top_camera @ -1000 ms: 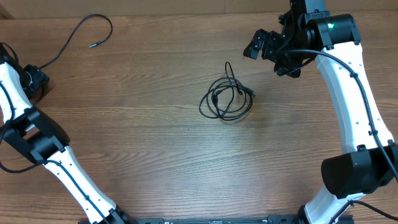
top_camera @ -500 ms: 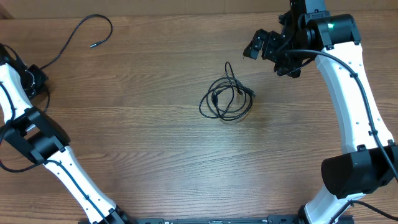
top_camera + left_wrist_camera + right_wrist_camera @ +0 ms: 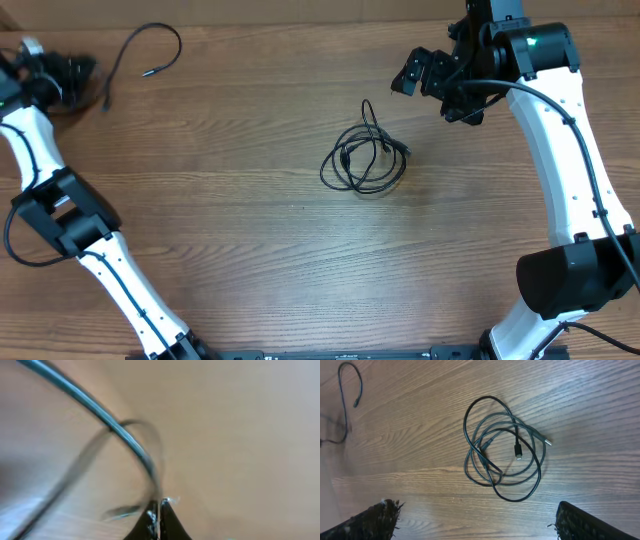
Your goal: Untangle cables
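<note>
Cables: a knotted coil [image 3: 365, 160] lies mid-bench [image 3: 250, 250], the right gripper [image 3: 476, 506] nearby with jaws released. A loose strand [image 3: 178, 40] curls far left. The left gripper [image 3: 159, 510] has its jaws clenched, seemingly pinching that strand, though the view is blurred.

Knotted black coil [image 3: 362, 158] lies centrally; loose strand [image 3: 178, 40] far-left.

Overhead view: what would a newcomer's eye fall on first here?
A knotted coil of thin black cable lies at the centre, and the right gripper hangs open beyond it to the right. In the far left corner the left gripper is shut on a loose cable, which lies well apart from the coil.
</note>
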Available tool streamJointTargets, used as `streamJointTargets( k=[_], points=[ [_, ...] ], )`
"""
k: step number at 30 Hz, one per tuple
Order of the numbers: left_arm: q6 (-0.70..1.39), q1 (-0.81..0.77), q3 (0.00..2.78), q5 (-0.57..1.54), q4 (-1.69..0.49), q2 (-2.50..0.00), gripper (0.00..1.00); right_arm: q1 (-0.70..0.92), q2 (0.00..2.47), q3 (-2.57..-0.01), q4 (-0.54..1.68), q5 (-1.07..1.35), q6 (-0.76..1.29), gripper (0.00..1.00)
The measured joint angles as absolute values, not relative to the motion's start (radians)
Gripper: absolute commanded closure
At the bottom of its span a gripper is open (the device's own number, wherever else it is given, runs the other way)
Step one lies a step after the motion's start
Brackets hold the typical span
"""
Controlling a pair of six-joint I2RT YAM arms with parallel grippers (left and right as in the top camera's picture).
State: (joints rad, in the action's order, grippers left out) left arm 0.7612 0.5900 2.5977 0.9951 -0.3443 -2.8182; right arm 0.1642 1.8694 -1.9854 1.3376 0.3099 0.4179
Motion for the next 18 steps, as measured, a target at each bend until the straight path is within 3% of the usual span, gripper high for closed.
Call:
streamJointTargets(
  k=[3,6,18],
  points=[
    [0.924,0.542,2.598,1.070,-0.118,-2.818,0.96,0.164,1.869,-1.985,1.338,0.310,0.418,0.00],
    [1.021,0.480,2.599,1.093,-0.054,-2.818,0.96,0.164,1.869,-1.985,1.339,0.310,0.418,0.00],
    [0.904,0.341,2.598,1.077,-0.286,-2.819,0.96,0.164,1.869,-1.985,1.339,0.310,0.418,0.00]
  ],
)
